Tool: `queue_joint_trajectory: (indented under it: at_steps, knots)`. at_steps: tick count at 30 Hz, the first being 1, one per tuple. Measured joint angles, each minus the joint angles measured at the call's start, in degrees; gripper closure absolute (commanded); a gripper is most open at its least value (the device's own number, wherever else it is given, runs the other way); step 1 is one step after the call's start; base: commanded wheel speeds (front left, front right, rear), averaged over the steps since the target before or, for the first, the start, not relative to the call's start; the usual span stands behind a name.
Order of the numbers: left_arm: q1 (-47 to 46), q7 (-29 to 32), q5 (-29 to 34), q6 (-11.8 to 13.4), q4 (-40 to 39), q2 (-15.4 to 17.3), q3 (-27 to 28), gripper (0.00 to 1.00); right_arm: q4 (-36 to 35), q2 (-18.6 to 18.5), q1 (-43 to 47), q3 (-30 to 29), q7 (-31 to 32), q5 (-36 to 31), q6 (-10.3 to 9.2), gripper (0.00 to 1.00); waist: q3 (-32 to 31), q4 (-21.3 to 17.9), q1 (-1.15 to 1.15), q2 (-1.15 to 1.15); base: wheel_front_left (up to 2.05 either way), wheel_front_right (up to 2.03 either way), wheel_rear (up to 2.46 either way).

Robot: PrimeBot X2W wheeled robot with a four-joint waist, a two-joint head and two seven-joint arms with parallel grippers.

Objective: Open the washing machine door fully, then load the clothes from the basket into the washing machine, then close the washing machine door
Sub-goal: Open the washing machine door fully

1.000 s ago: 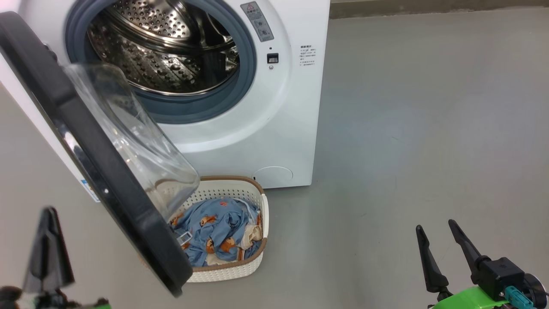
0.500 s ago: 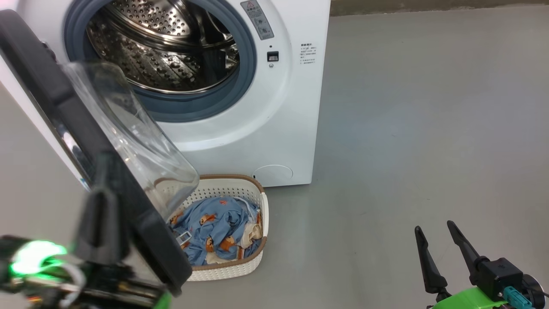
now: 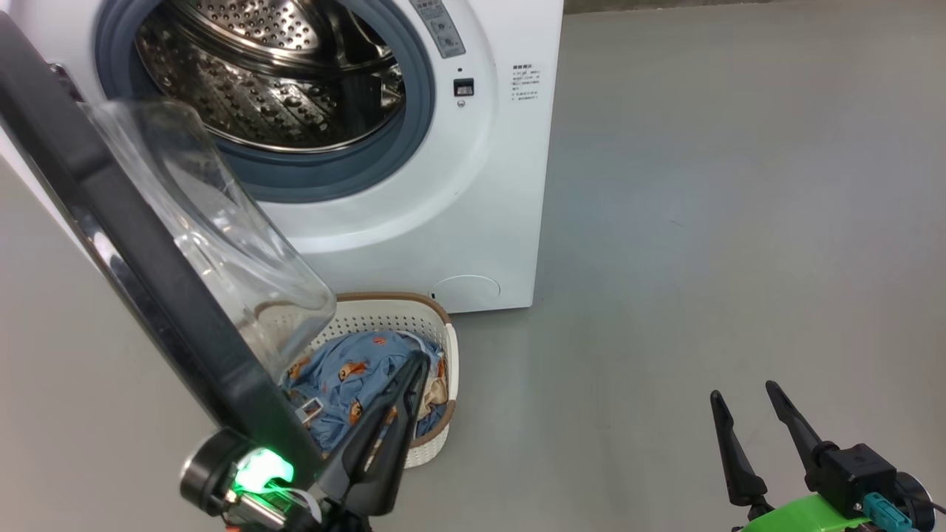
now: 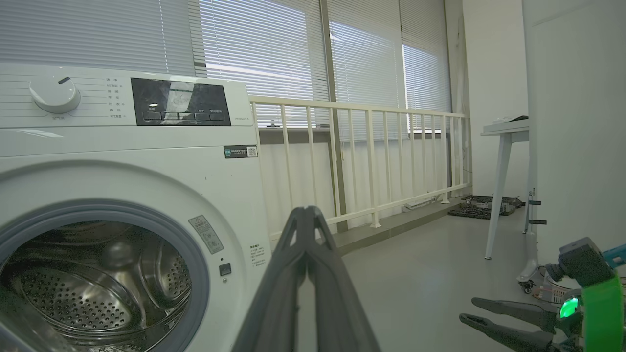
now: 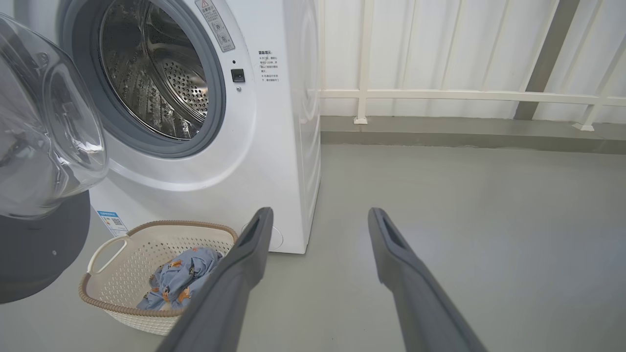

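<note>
Your left gripper (image 3: 411, 373) is pressed shut with nothing between its fingers; seen from the head camera, it crosses in front of the clothes (image 3: 341, 373) lying in the basket (image 3: 384, 299). Your right gripper (image 3: 743, 391) is spread wide and empty over the floor (image 3: 702, 222), well apart. The washing machine door (image 3: 140, 244) stands swung open, overhanging the basket, which sits just before the washing machine (image 3: 480, 185).

Right gripper (image 3: 744, 391), lower right: long dark tapered fingers (image 3: 732, 458), black block (image 3: 850, 469), green shell (image 3: 802, 515), teal connector (image 3: 883, 510). Left gripper (image 3: 414, 369), lower left: glowing green lamp (image 3: 262, 469).
</note>
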Motion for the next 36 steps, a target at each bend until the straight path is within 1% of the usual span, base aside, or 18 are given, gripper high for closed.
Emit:
queue_joint_trajectory:
  at_steps: [7, 16, 18, 26, 36]
  knots:
    - [1.03, 0.01, -0.44, -0.01, 5.19, 0.73, -2.07, 1.0, 0.19, -0.01, -0.09, 0.02, 0.0, 0.0, 0.0, 0.0, 0.47, -0.08, 0.0, 0.0, 0.0, 0.0, 0.0]
    - [3.85, 0.01, -0.63, -0.01, 8.58, 0.73, -2.11, 1.0, 0.26, 0.0, -0.12, -0.04, 0.0, 0.03, 0.0, 0.0, 0.66, 0.07, 0.0, 0.0, 0.0, 0.0, 0.0]
    - [3.96, 0.01, -0.94, -0.01, 9.72, 0.57, -1.03, 1.0, 0.34, 0.0, -0.13, -0.03, 0.0, 0.26, 0.0, 0.0, 0.65, 0.1, 0.0, 0.0, 0.0, 0.0, 0.0]
    - [2.5, 0.02, -3.15, -0.01, 17.19, -0.57, 6.22, 1.0, 0.9, -0.01, -0.76, 0.54, 0.0, 0.49, 0.0, 0.0, 0.49, -0.73, 0.0, 0.0, 0.0, 0.0, 0.0]
    - [1.22, 0.02, -4.07, -0.01, 22.98, -0.91, 9.17, 1.0, 1.0, -0.01, -0.88, 0.63, 0.0, 0.59, 0.0, 0.0, 0.47, -1.69, 0.0, 0.0, 0.0, 0.0, 0.0]
